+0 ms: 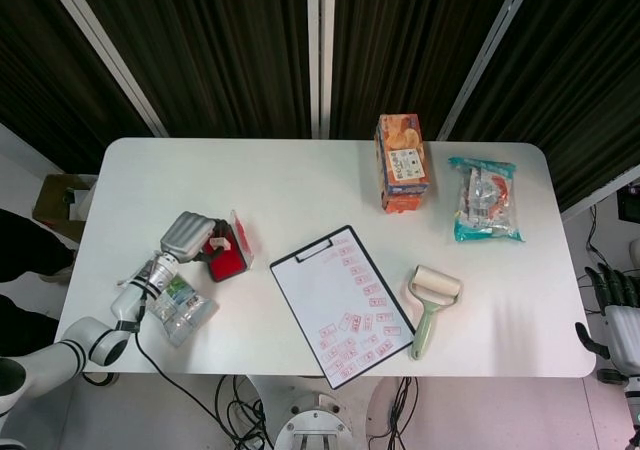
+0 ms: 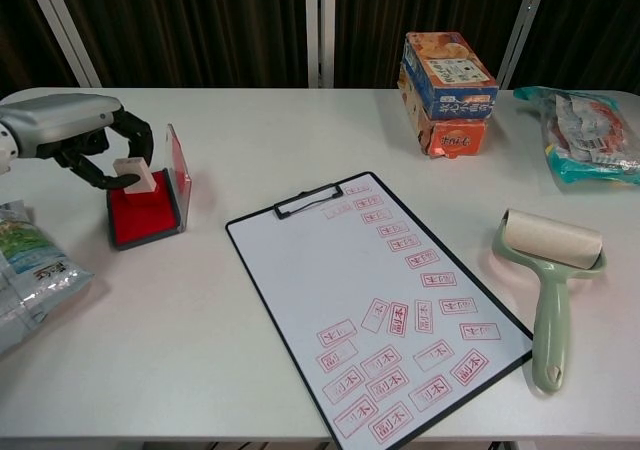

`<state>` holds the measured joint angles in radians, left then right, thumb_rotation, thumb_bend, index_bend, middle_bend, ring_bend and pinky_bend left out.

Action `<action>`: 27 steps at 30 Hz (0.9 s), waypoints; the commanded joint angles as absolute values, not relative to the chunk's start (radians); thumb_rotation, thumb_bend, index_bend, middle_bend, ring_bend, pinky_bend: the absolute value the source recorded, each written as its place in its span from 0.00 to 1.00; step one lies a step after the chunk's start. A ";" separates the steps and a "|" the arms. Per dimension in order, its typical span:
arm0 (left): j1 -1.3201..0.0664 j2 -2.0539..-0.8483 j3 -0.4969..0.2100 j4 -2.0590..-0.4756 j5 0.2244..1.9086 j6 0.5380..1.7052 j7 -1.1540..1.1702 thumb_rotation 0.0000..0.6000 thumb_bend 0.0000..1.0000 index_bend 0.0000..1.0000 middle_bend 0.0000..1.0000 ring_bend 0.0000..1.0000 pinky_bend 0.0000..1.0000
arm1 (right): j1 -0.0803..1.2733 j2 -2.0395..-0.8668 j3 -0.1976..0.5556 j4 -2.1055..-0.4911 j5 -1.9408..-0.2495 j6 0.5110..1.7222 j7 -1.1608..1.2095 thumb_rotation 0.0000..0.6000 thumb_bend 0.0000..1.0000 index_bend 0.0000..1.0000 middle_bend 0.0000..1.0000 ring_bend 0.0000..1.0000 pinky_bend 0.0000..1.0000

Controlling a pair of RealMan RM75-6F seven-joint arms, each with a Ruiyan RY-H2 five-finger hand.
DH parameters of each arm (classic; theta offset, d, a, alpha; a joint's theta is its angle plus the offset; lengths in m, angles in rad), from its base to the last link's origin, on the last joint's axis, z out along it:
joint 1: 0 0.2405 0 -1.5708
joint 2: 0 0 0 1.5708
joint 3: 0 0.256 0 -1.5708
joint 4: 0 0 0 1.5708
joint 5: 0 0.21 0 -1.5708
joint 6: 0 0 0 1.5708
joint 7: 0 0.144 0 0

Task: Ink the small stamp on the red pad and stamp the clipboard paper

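My left hand pinches the small white stamp and holds it over the red ink pad, whose lid stands open on its right side. Whether the stamp touches the pad I cannot tell. The clipboard lies in the middle of the table, its paper bearing several red stamp marks down its right and lower part. My right hand hangs off the table's right edge, its fingers held straight side by side with nothing in them.
A crinkly snack bag lies under my left forearm. A green-handled lint roller lies right of the clipboard. An orange box and a teal snack packet sit at the back right.
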<state>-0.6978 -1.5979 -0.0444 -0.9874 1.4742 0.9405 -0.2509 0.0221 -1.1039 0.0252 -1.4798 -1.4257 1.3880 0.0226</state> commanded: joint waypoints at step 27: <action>-0.749 -1.383 -0.128 -1.689 1.478 0.992 0.037 1.00 0.48 0.71 0.72 1.00 1.00 | 0.023 -1.126 0.019 -1.424 -1.446 1.387 0.098 1.00 0.26 0.00 0.00 0.00 0.00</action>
